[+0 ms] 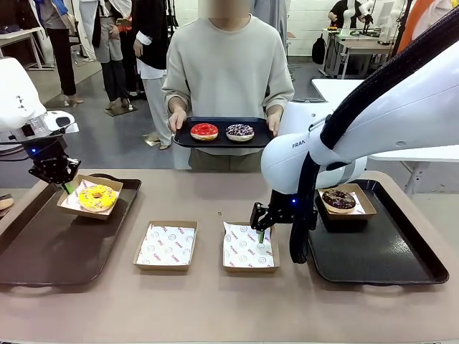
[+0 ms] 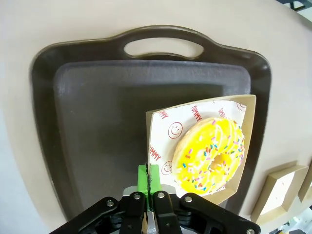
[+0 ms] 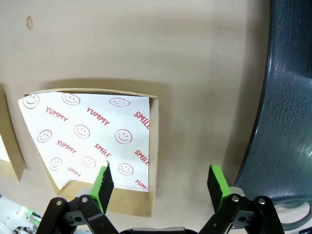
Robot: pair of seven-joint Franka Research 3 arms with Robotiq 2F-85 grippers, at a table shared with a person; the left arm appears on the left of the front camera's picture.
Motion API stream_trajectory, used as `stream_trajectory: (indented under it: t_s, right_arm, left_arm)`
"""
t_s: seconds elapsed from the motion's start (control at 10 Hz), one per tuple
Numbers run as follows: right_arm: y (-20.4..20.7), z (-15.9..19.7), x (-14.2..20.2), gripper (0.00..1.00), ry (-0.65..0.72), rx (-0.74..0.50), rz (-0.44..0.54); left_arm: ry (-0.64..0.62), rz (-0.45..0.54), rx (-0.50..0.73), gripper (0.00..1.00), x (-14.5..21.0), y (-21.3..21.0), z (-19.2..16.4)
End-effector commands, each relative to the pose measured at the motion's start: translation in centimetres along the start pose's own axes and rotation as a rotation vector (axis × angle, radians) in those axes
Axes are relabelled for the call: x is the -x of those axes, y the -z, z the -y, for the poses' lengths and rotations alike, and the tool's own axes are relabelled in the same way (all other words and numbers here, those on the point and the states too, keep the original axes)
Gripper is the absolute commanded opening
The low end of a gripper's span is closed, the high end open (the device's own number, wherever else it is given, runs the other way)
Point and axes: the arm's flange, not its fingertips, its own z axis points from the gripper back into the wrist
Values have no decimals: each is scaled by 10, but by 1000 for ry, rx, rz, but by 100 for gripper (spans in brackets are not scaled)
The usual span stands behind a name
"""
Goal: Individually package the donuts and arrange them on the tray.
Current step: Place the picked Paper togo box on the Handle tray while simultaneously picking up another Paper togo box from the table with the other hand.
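Left gripper (image 1: pixel 66 188) pinched shut on the box (image 2: pixel 247 131) rim; right gripper (image 1: pixel 259 233) spread wide.
The right gripper's green pads (image 3: pixel 218 187) straddle the cardboard wall of an empty box (image 1: pixel 249 267) lined with printed paper, holding nothing. The yellow donut (image 1: pixel 97 197), glossy and sprinkled, is held boxed just above the left tray (image 1: pixel 43 244). The chocolate donut (image 1: pixel 338 199) is boxed on the right tray (image 1: pixel 387 251). The person holds a black tray (image 1: pixel 188 140) with the red donut (image 1: pixel 204 131) and the sprinkled donut (image 1: pixel 239 132).

- My left fingertips (image 2: pixel 142 176) hide the corner of the box (image 2: pixel 249 117) as they pinch it.
- Right of my right jaws, the tray (image 3: pixel 290 97) is cut off.
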Motion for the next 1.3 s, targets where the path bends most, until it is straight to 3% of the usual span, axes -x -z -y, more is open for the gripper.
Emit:
stream_trajectory:
  t_s: [0.0, 1.0, 1.1, 1.2]
  right_arm:
    - [2, -3, 3, 100, 11, 36, 28]
    - [16, -2, 0, 100, 3, 38, 17]
    - [16, -2, 0, 76, -9, 34, 14]
    - [16, -2, 1, 41, -12, 32, 13]
  left_arm:
    - [-17, 13, -80, 1, -4, 1, 4]
    - [-47, -8, -122, 1, -10, 9, 8]
    - [-49, -13, -129, 1, -10, 10, 8]
    - [-56, -18, -132, 1, -11, 10, 7]
